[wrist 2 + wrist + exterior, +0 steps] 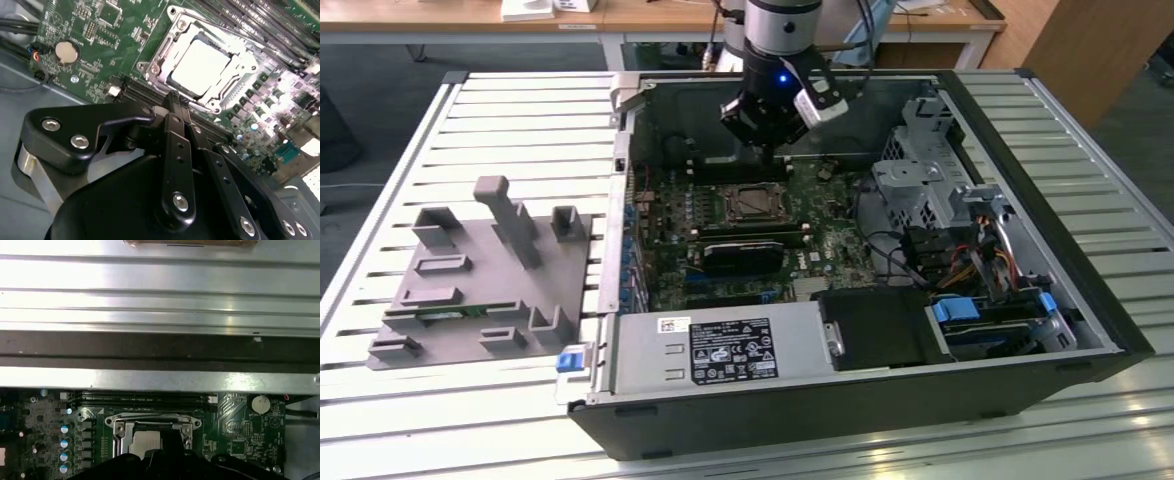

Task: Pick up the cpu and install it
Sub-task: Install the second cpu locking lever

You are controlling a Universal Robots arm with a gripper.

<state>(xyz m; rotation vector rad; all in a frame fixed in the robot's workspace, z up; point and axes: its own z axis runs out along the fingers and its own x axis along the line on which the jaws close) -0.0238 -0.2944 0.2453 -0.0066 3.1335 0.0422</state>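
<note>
Gripper (767, 145) above open computer case (1067, 300), fingers (175, 107) pressed together holding nothing, just beside socket (200, 65) on motherboard (100, 30); cpu (202, 67) seated in socket, silvery top up.

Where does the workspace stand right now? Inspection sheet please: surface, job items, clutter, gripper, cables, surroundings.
Surface: slatted metal table; open computer case lying on it.
Job items: cpu sits in the motherboard socket, silvery top showing, in both wrist views.
Clutter: grey fixture block on the table at the exterior view's left, outside the case.
Gripper: gripper above the motherboard, just beyond the socket; fingers closed together, nothing between them.
Cables: bundle inside the case at the exterior view's right.
Surroundings: wooden desks behind the table.
</note>
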